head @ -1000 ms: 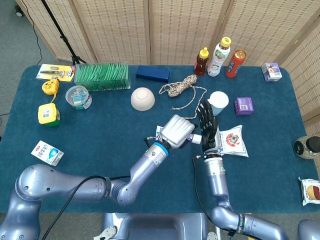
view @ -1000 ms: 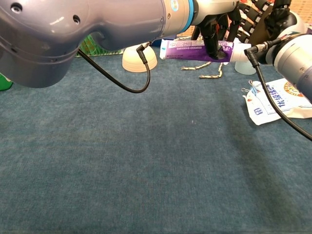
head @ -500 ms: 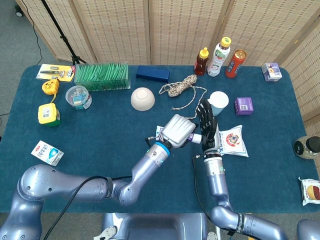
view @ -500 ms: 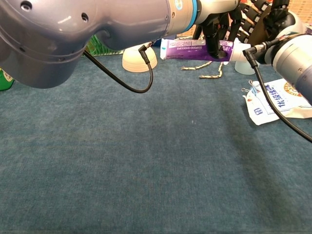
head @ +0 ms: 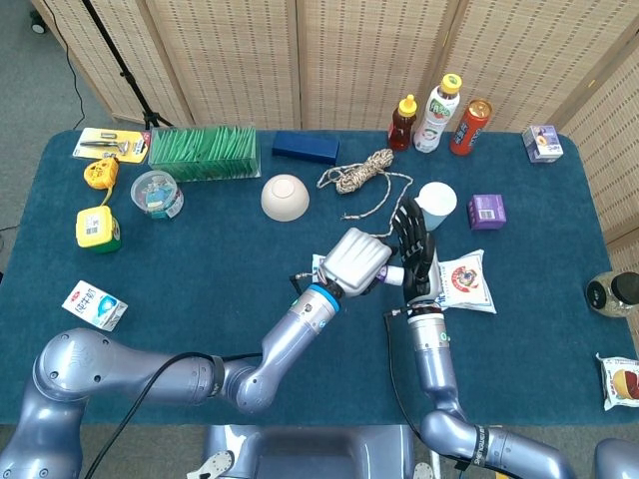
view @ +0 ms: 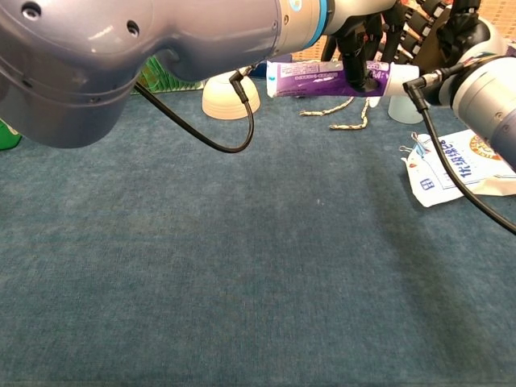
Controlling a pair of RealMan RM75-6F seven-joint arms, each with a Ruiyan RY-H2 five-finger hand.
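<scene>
My left hand [head: 353, 261] grips a purple and white tube [view: 322, 79] above the middle of the blue table; in the chest view the tube lies level, its white cap end pointing toward my right hand [head: 415, 249]. That right hand [view: 451, 32] is held level with its black fingers spread, right beside the tube's cap end. Whether it touches the tube is unclear. Both ends of the tube show in the head view, the middle is hidden under my left hand.
A white snack bag [head: 465, 280] lies just right of my right hand, a white cup [head: 436, 203] and a coiled rope [head: 363, 176] behind it. A white bowl [head: 285, 197], a purple box [head: 486, 211], bottles [head: 436, 114] and a green box [head: 204, 152] sit farther back.
The tube in my left hand has risen slightly in the chest view. My right hand stays in place.
</scene>
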